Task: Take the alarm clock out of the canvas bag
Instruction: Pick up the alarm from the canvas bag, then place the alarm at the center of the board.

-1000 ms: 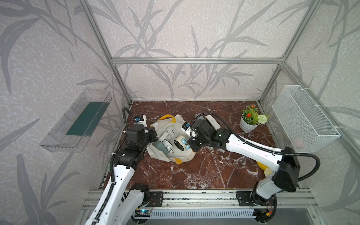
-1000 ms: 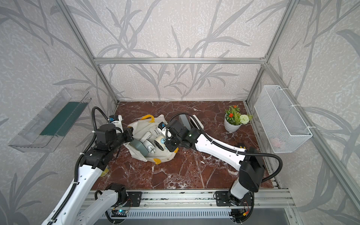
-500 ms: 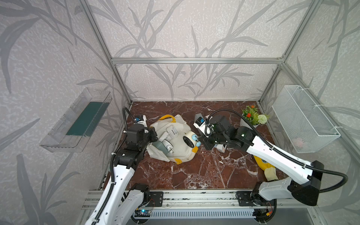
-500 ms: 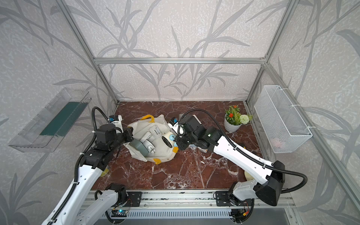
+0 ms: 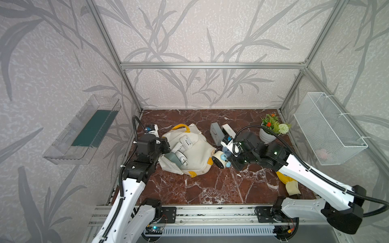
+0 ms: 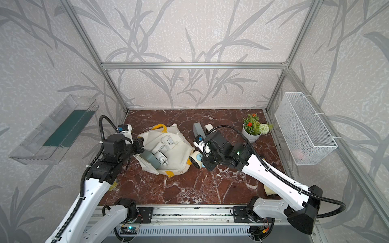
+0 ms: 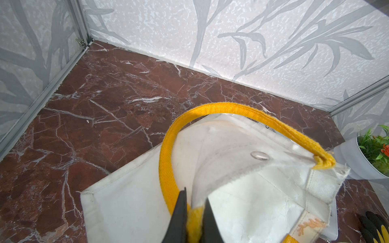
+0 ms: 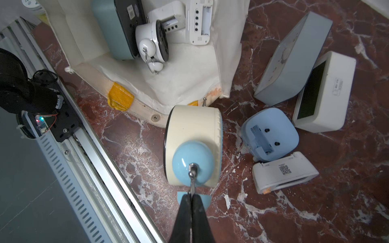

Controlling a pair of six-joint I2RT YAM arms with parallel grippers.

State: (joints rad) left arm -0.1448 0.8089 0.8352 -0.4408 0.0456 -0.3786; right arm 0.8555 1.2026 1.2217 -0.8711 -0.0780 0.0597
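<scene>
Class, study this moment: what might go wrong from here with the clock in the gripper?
1. The right gripper pinches only the thin metal handle of the cream-and-blue clock; the clock might swing or slip.
2. A small blue clock lies close beside it; setting it down there might knock that.

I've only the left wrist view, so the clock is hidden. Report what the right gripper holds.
Observer: The right gripper is shut on the wire handle of a cream clock with blue bells.
Operator: Say whether it's out of the bag.
Observer: Yes; in both top views it is just past the rim of the bag, over the marble.
Operator: List what's inside.
Observer: A teal clock, a white bell clock and a white box clock, at least.
</scene>
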